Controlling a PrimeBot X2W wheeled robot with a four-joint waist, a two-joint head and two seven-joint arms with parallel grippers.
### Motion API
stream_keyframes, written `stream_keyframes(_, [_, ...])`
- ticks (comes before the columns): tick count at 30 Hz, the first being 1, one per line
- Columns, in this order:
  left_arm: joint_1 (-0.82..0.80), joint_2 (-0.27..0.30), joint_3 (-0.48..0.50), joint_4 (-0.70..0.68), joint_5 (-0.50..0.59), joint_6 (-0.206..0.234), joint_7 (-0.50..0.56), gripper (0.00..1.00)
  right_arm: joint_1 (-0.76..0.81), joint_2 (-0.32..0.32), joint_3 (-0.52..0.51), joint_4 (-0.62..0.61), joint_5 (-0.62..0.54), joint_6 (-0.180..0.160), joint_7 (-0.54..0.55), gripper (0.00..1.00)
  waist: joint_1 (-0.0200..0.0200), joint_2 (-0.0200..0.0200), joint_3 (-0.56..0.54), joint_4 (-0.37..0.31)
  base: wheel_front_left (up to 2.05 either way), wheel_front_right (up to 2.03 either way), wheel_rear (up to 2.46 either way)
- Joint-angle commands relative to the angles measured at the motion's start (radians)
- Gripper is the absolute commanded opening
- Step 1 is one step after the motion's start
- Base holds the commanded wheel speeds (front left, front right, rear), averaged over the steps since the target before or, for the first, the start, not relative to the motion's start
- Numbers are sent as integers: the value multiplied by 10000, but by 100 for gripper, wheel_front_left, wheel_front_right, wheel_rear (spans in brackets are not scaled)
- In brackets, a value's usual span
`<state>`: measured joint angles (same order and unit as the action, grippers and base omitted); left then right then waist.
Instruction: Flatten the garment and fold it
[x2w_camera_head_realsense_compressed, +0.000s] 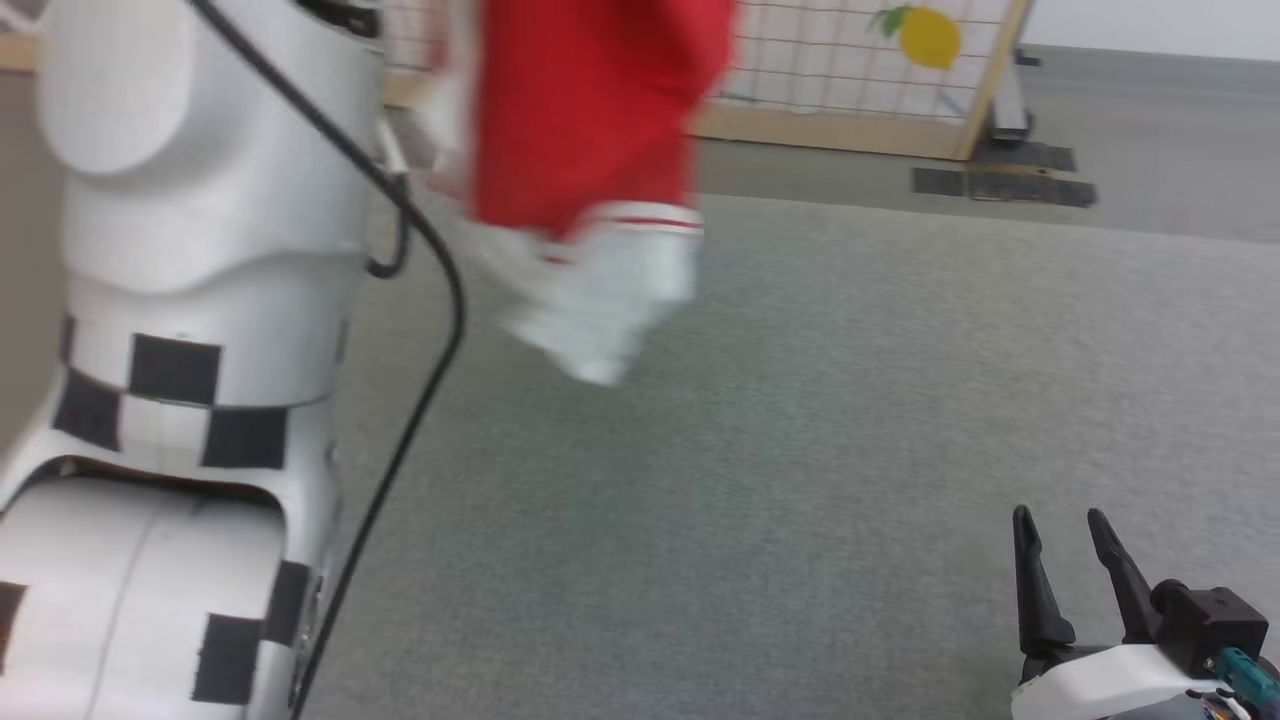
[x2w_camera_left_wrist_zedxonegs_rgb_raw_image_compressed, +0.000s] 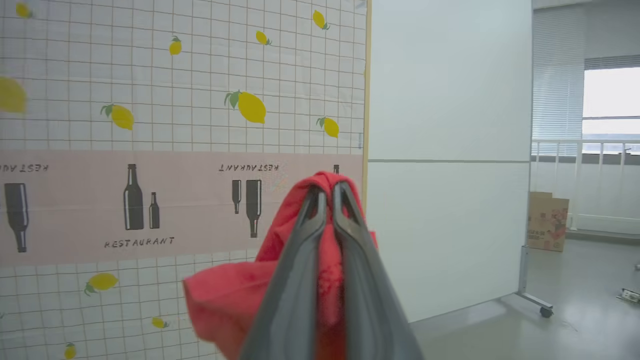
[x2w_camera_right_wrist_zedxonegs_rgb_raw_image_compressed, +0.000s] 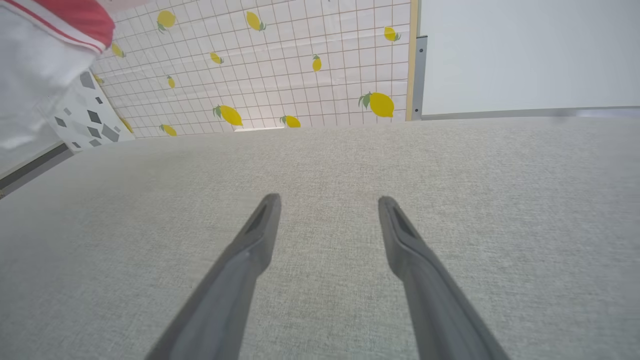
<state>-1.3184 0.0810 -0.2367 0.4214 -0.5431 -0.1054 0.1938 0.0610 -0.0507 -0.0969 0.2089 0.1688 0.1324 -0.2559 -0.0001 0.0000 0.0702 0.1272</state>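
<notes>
The left gripper (x2w_camera_left_wrist_zedxonegs_rgb_raw_image_compressed: 325, 189) has its fingers (x2w_camera_left_wrist_zedxonegs_rgb_raw_image_compressed: 300, 260) pinching a bunch of the red shirt (x2w_camera_head_realsense_compressed: 590, 120). The shirt hangs in the air above the grey worktop (x2w_camera_head_realsense_compressed: 800, 450), with a white sleeve (x2w_camera_head_realsense_compressed: 615, 300) with red-striped trim dangling lowest. The right gripper (x2w_camera_head_realsense_compressed: 1060, 515) sits low over the worktop's near right, fingers spread and holding nothing.

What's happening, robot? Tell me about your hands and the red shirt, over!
Left gripper shut on the garment, hanging, white sleeve lowest. Right gripper open, empty, over the grey surface. Black cable hangs beside the garment.
</notes>
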Motion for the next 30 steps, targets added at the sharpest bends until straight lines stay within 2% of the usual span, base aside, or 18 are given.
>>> stream_keyframes(1, [-25,-116,-203,36,-188,-81,85,0,-160,4,-20,22,49,-17,-57,100,1,0,-98,-540,0,0,0])
stream_keyframes(4, [449,-230,-816,10,-607,-148,281,0,-218,4,-84,28,52,-17,-58,100,1,0,-71,-885,0,0,0])
stream_keyframes(10, [2524,-300,-2764,261,-1231,-209,536,0,-112,4,-301,87,-22,-17,-58,100,1,0,-21,-1246,0,0,0])
stream_keyframes(16, [4699,-305,-4930,1512,-1226,-84,831,0,-146,4,-272,87,-21,-17,-58,100,1,0,200,-1597,0,0,0])
stream_keyframes(19, [5569,-306,-5864,2567,-1066,27,1408,0,-233,4,-229,92,2,-17,-58,100,1,0,333,-1767,0,0,0])
stream_keyframes(23, [6502,-306,-6723,3527,-1279,-19,2462,0,-248,4,-227,87,27,-17,-58,100,1,0,398,-1864,0,0,0])
stream_keyframes(26, [6881,-307,-6812,3519,-1880,-21,2815,0,-196,5,-301,90,35,-17,-58,100,1,0,401,-1800,0,0,0])
stream_keyframes(28, [6862,-307,-6708,3301,-2193,66,2663,0,-132,5,-338,108,32,-17,-58,100,1,0,346,-1679,0,0,0])
stream_keyframes(29, [6800,-307,-6585,3156,-2360,175,2502,7,-103,5,-341,129,29,-17,-58,100,1,0,284,-1608,0,0,0])
stream_keyframes(30, [6706,-307,-6447,3007,-2490,276,2327,92,-77,5,-331,155,28,-17,-58,100,1,0,219,-1543,0,0,0])
